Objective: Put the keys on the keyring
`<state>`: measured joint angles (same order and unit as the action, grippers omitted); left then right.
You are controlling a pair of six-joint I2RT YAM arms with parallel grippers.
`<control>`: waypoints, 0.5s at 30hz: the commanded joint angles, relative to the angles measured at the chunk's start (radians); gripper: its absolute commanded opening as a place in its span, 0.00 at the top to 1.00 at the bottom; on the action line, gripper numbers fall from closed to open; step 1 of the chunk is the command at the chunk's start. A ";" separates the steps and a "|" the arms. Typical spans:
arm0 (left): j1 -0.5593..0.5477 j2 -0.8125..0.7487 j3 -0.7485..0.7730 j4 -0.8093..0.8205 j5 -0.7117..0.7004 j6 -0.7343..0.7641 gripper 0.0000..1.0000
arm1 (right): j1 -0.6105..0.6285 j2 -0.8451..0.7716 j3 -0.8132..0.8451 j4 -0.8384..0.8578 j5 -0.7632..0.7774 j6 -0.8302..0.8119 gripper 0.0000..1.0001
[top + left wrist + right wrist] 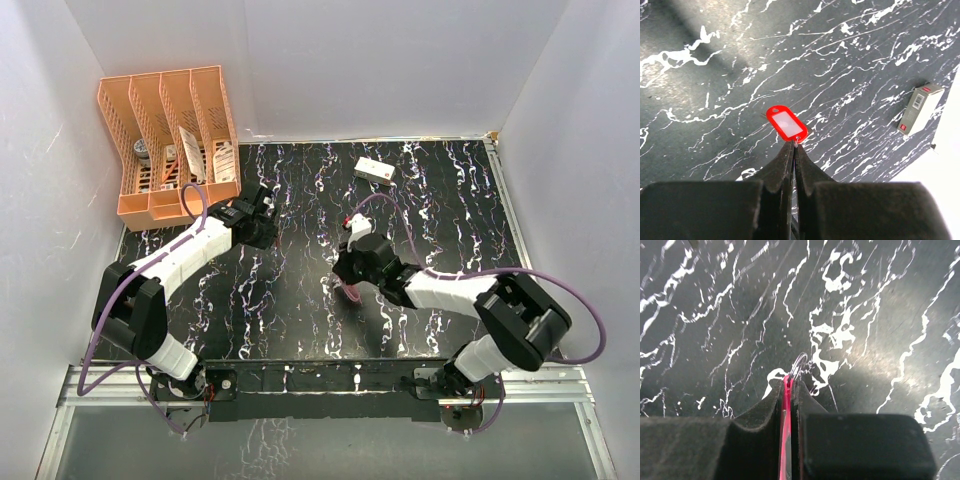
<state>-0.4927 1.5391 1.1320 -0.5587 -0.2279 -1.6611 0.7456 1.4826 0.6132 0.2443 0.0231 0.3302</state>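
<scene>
In the left wrist view my left gripper (794, 145) is shut on the thin metal ring of a key tag, and its bright red head (786, 123) with a white window sticks out past the fingertips above the table. From above, this gripper (268, 205) is at the left centre. My right gripper (791, 382) is shut on the slim pink tag (786, 405) of the keyring, held edge-on between the fingers. The thin metal ring (799, 365) pokes out beyond the tips, close over the table. In the top view the right gripper (347, 282) is near the middle.
A white rectangular box with red marks (375, 171) lies at the back of the black marbled table (300, 320) and shows at the right of the left wrist view (920, 109). An orange file rack (170, 140) stands in the back left corner. White walls surround the table.
</scene>
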 commanded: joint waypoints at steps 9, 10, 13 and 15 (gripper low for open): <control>0.005 -0.081 0.003 0.165 0.030 0.076 1.00 | -0.047 -0.129 -0.008 0.197 -0.106 -0.089 1.00; 0.005 -0.081 0.003 0.174 0.033 0.078 1.00 | -0.047 -0.136 -0.019 0.221 -0.111 -0.104 1.00; -0.001 -0.076 0.006 0.201 0.045 0.082 1.00 | -0.049 -0.151 -0.049 0.279 -0.141 -0.156 1.00; -0.010 -0.076 0.007 0.215 0.047 0.084 1.00 | -0.049 -0.160 -0.079 0.335 -0.166 -0.191 1.00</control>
<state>-0.4931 1.4967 1.1316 -0.3859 -0.2050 -1.5970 0.6998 1.3651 0.5720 0.4057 -0.0860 0.2302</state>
